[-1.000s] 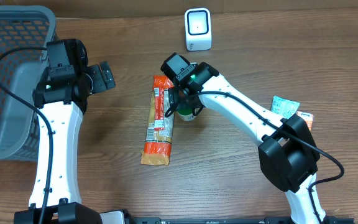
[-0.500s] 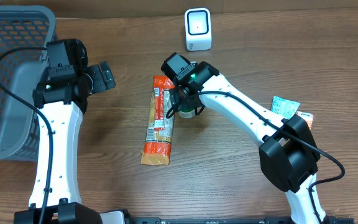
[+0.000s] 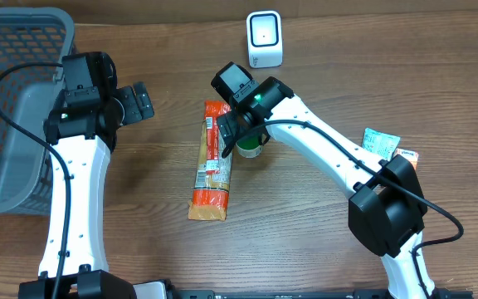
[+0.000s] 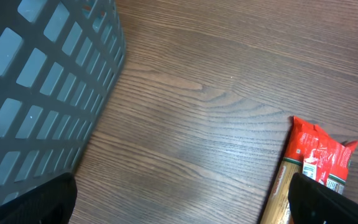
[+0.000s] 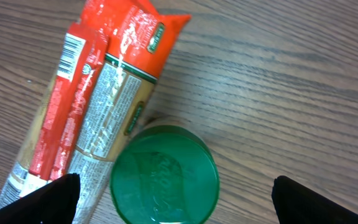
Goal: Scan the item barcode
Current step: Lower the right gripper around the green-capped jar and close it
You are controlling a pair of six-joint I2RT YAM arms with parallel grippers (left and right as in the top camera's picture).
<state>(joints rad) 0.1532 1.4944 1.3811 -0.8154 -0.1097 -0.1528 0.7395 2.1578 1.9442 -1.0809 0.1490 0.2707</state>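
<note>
A jar with a green lid (image 5: 165, 175) stands upright on the wood table, touching the long orange-red snack package (image 5: 98, 99), whose barcode (image 5: 72, 46) faces up. My right gripper (image 5: 182, 202) hovers over the jar (image 3: 249, 149), open, its fingers (image 5: 48, 199) wide of the lid on both sides and not touching it. The white scanner (image 3: 264, 38) stands at the table's far edge. My left gripper (image 3: 139, 102) is open and empty over bare wood, between the basket and the package (image 3: 212, 162).
A grey mesh basket (image 3: 15, 108) fills the far left corner and shows in the left wrist view (image 4: 42, 81). Two small packets (image 3: 382, 143) lie at the right edge, by the right arm's base.
The right gripper has spread its jaws wider around the jar and shifted slightly up and to the left. The jar stays standing on the table. The left arm has not moved.
</note>
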